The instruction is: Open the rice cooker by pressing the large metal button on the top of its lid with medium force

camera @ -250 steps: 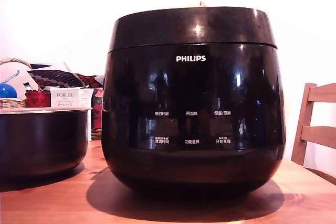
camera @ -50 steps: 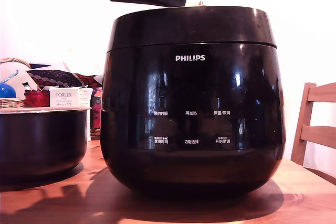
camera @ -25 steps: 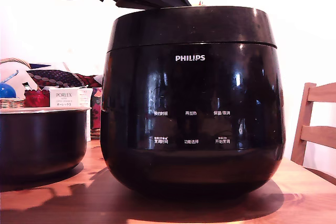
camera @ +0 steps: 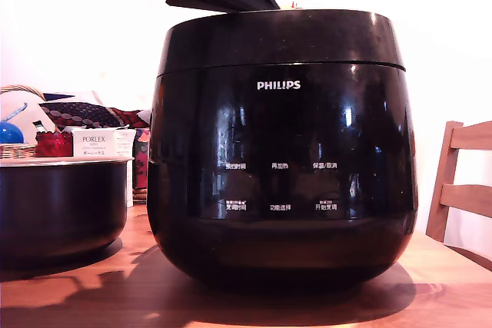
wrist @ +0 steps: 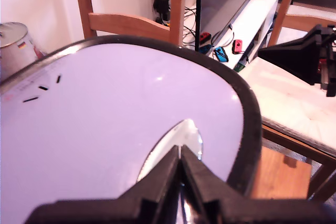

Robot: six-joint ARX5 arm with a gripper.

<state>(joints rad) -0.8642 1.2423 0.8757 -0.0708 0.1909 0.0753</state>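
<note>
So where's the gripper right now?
The gripper hangs just above the glossy black rice cooker lid, fingertips together over the metal button; in the exterior view it enters from the upper left.

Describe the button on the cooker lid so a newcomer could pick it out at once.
Start at the big glossy black rice cooker with the white PHILIPS logo, on the wooden table. Its lid is the wide cap on top; in the wrist view, the closed gripper points at the button. It is the only shiny metallic oval on that smooth, pale-looking surface.
</note>
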